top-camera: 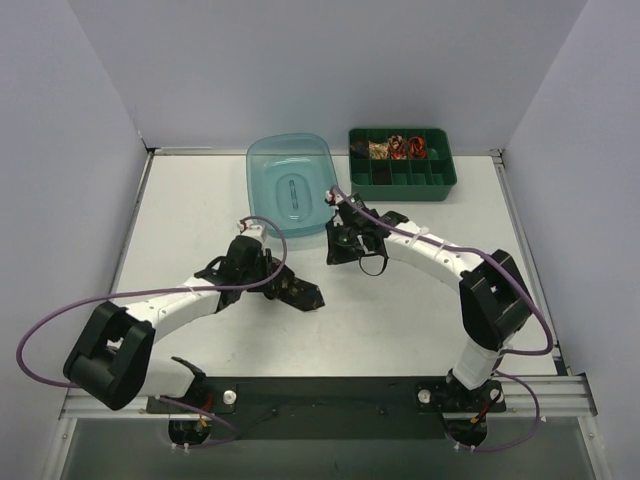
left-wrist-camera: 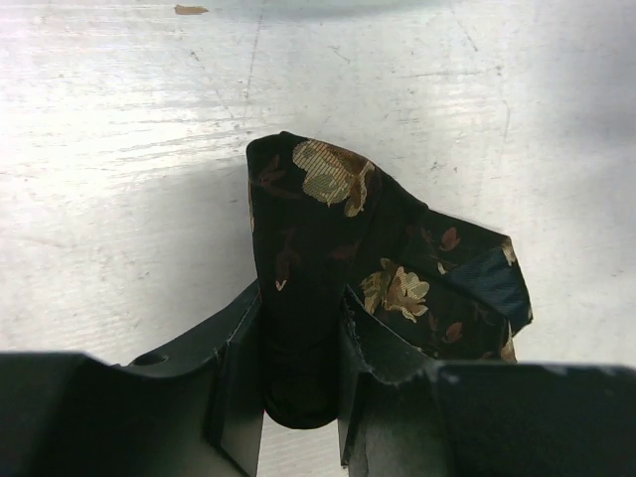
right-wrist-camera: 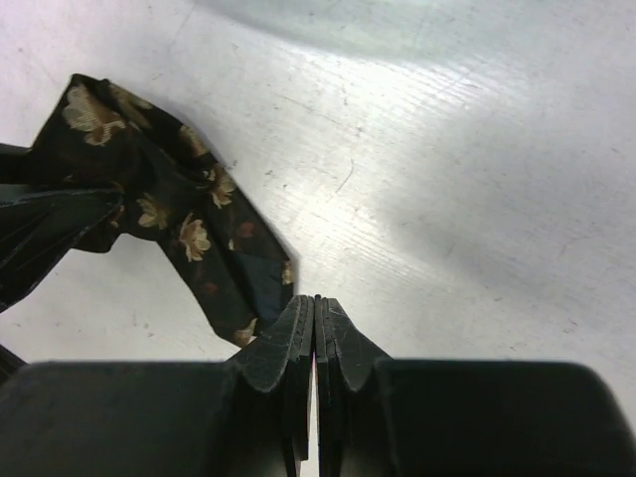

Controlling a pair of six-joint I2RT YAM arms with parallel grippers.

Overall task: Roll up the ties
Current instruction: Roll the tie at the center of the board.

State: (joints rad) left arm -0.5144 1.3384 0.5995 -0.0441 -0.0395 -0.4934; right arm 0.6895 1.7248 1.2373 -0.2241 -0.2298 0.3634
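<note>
Because the tie is a loose bunch and not yet a neat coil, the rolling looks only part done. It is black with small gold flowers, and it sits on the white surface near the middle. The left end effector is part way closed and squeezes the thick fold of the tie from both sides. One loose end sticks out to the side and lies flat, just beside the right end effector. That one is shut tight with nothing in it (I can't tell if it touches the cloth). Farther back stand a blue tub and a green tray with some small rolls in it. Next, I think the loose end must be wound round the bunch. The right one would have to open first to take it, and the left should hold firm so the roll does not spring apart.
</note>
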